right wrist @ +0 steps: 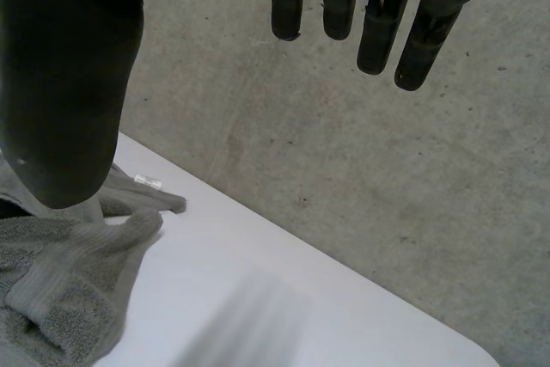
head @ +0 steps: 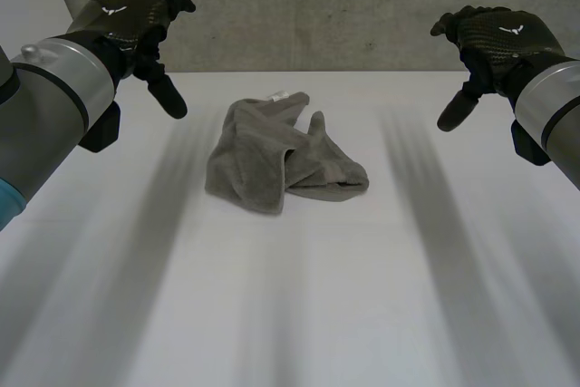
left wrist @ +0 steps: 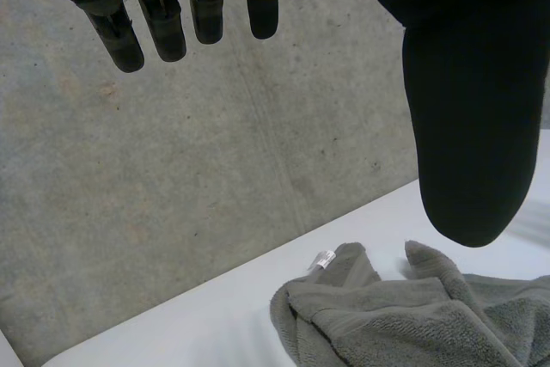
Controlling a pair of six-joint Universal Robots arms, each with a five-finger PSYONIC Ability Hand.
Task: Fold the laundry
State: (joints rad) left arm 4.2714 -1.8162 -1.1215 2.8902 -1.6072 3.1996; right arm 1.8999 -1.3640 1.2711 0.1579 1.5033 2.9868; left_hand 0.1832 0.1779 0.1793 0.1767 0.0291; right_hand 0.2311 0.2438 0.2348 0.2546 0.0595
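Note:
A crumpled grey towel (head: 279,157) lies in a heap near the middle of the white table (head: 299,314), with a small white label (head: 278,95) at its far edge. My left hand (head: 136,20) hovers high over the table to the towel's left, fingers straight and apart from the thumb, holding nothing. My right hand (head: 494,38) hovers to the towel's right, likewise open and empty. In the left wrist view the towel (left wrist: 412,320) lies beyond the thumb (left wrist: 468,109), label (left wrist: 323,259) showing. In the right wrist view the towel (right wrist: 69,281) lies under the thumb (right wrist: 64,83).
A grey concrete wall (head: 317,6) rises right behind the table's far edge. Bare white tabletop surrounds the towel on all sides, widest toward the near edge.

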